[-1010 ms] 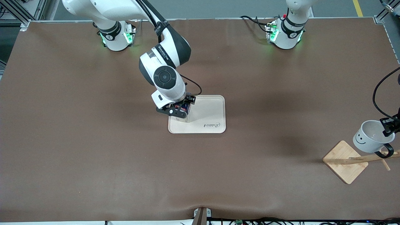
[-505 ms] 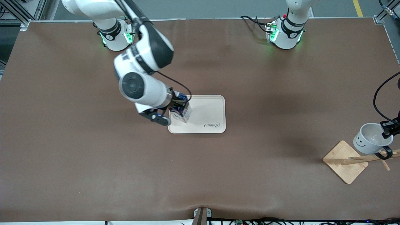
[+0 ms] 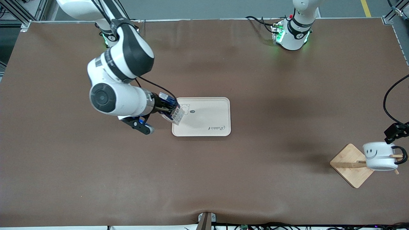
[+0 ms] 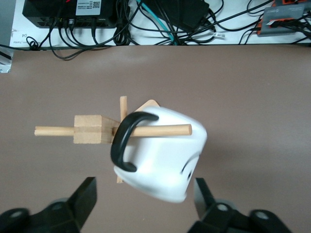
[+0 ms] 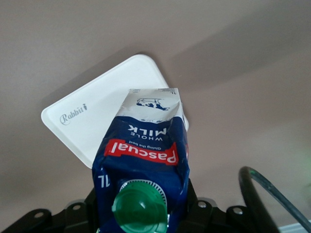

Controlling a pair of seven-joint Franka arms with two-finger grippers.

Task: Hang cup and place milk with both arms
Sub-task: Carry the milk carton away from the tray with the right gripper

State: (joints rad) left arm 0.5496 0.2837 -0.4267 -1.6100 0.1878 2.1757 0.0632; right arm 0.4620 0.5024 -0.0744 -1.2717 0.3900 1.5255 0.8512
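Milk point(image 3: 172, 111) in right tool's point(image 3: 161, 107) clamp

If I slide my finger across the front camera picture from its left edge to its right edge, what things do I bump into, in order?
Right tool, tipping the milk it holds → tray → wooden rack → cup hanging on the rack's peg → left tool, open just above the cup.

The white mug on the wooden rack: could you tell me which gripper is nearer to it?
Left. The left gripper is open just above the mug; the right gripper holds the milk over the tray's edge.
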